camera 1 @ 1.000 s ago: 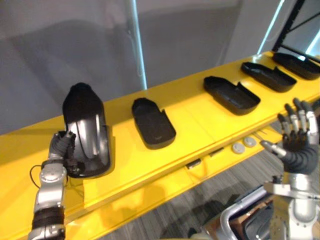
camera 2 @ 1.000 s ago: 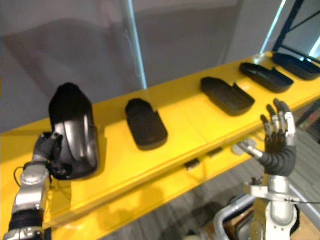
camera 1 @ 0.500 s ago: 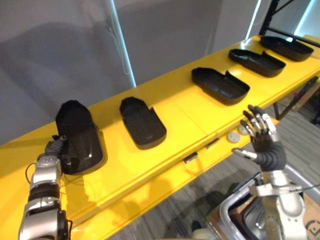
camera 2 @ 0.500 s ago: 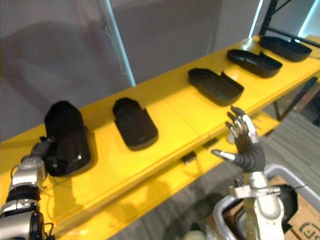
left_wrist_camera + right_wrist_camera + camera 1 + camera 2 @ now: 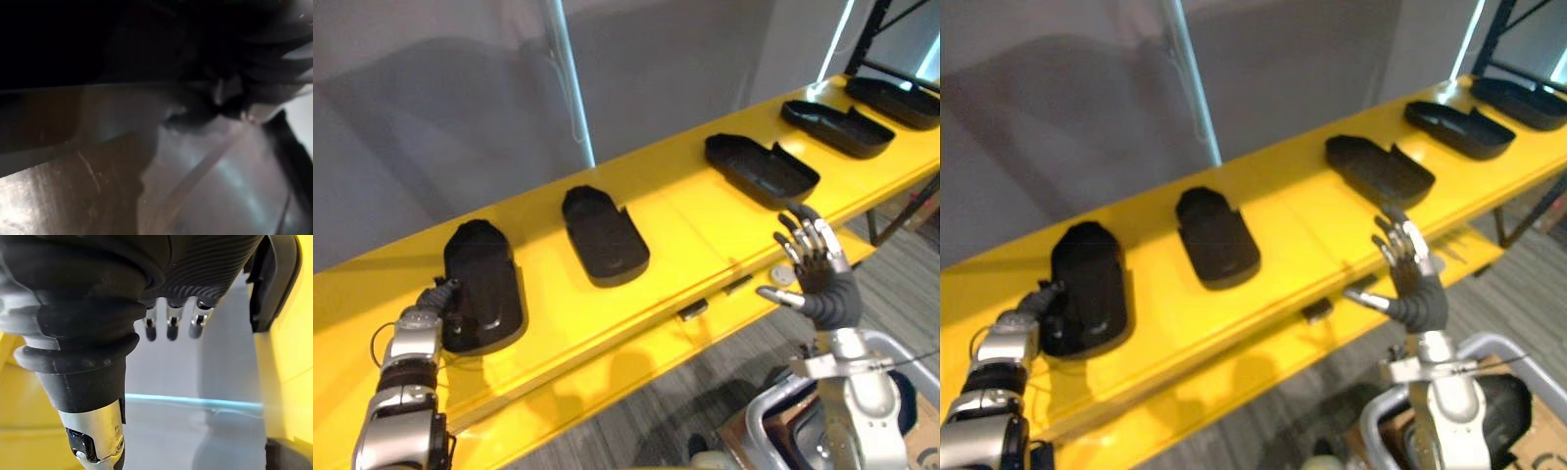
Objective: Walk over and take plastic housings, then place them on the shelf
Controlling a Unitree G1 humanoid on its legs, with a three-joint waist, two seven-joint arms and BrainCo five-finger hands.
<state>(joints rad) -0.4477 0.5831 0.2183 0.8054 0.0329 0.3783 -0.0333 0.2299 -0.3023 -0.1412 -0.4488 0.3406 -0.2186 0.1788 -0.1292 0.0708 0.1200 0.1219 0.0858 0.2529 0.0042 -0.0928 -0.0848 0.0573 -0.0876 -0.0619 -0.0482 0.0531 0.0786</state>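
Note:
Several black plastic housings lie in a row on the yellow shelf (image 5: 695, 225). The leftmost housing (image 5: 484, 299) rests flat on it, hollow side up. My left hand (image 5: 433, 302) is at that housing's near left rim, with its fingers curled on the edge. Further right lie a second housing (image 5: 604, 235), a third housing (image 5: 762, 168) and more toward the far right end (image 5: 837, 127). My right hand (image 5: 818, 274) is raised in front of the shelf's edge, fingers spread and straight, holding nothing.
A pale blue upright (image 5: 573, 83) rises behind the shelf against a grey wall. A black rack post (image 5: 891, 20) stands at the far right. Below my right arm sits a grey-rimmed bin (image 5: 773, 421) on the carpet.
The leftmost housing went from standing tilted in my left hand to lying flat on the shelf. My right hand drifted lower and left, and the camera shifted.

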